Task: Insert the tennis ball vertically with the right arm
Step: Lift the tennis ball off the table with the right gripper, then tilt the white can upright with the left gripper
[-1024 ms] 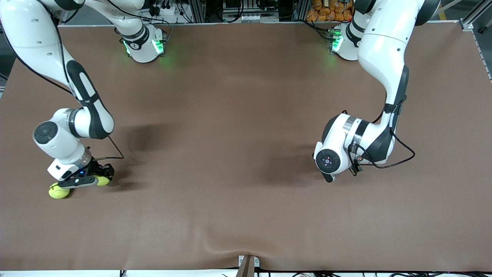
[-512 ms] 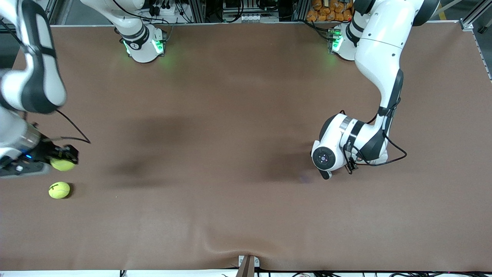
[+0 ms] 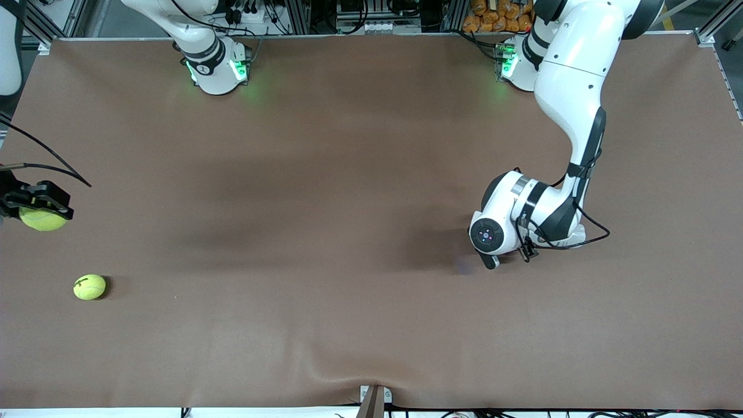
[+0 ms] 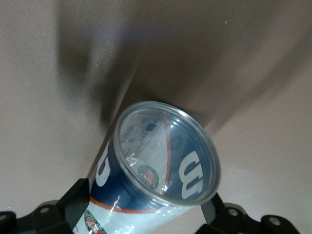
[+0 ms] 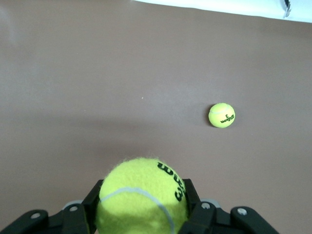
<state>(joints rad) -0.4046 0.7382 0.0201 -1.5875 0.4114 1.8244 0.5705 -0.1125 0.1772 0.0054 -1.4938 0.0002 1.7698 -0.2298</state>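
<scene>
Right gripper [image 3: 36, 204] up over the table's [image 3: 348, 174] edge at the right arm's end, jaws pinching a tennis ball [image 5: 142, 197]. Second ball [image 3: 89, 287] lies on the table, nearer the front camera. Left gripper [image 4: 141, 219] over the left arm's end, jaws spread wide around a clear ball can [image 4: 156, 170], mouth open.

Right gripper [image 3: 36, 203], tennis ball [image 3: 42, 219] higher
</scene>
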